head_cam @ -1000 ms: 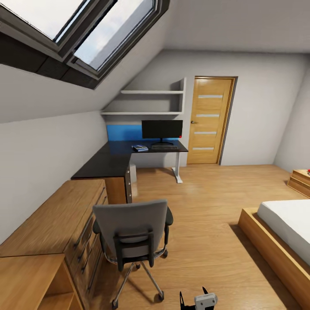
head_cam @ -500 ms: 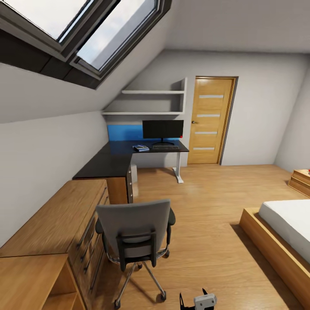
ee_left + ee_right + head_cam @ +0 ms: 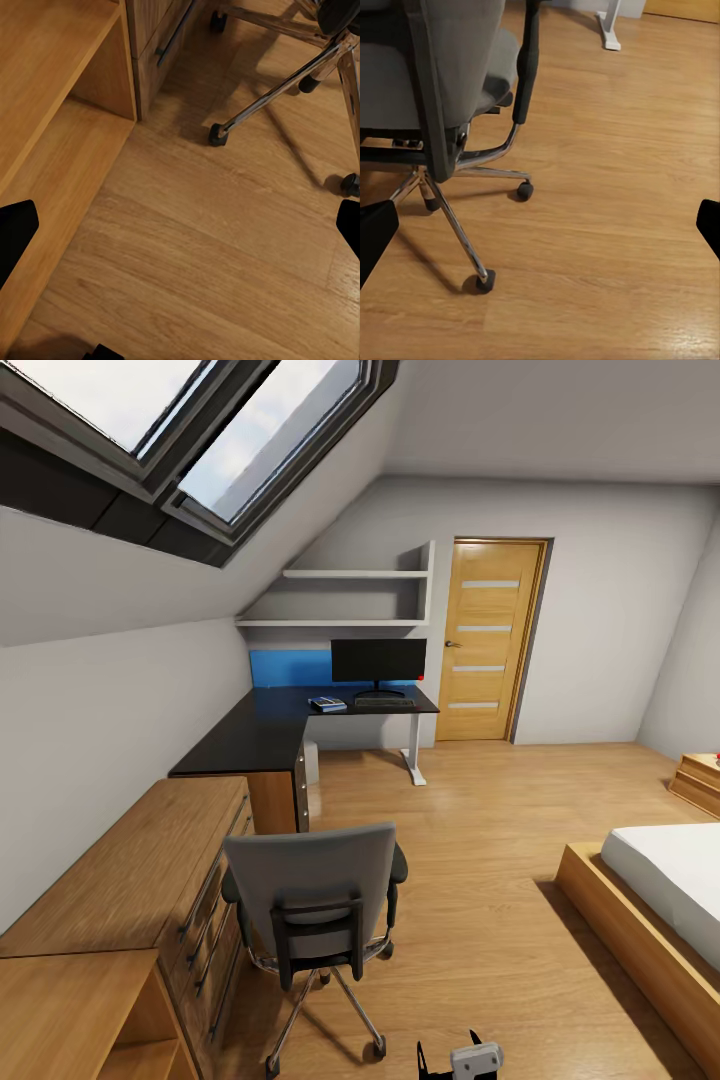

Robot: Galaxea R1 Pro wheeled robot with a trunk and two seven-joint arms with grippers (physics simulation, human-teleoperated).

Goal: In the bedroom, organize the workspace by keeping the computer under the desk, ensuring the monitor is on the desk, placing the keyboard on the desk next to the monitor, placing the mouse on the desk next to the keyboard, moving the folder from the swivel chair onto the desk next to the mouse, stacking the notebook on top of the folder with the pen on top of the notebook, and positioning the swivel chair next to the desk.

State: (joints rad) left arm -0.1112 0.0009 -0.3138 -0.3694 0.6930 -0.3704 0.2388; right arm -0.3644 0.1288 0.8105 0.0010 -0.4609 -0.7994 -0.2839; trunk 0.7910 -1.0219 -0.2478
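Head view: swivel chair (image 3: pixel 310 895) at lower centre, back toward the camera, seat contents hidden. Desk (image 3: pixel 270 732) at centre left carries monitor (image 3: pixel 378 662) and keyboard (image 3: pixel 382 702); small items beside them are indistinct. Bare floor (image 3: pixel 480 840) lies between. Left gripper (image 3: pixel 180 225) and right gripper (image 3: pixel 540 225): fingertips at opposite frame edges, spread wide, empty.

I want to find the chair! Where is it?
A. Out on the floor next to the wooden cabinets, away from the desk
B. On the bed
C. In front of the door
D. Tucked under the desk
A: the chair stands on the wood floor beside the cabinets, with its back to the camera, while the desk is farther off by the wall.
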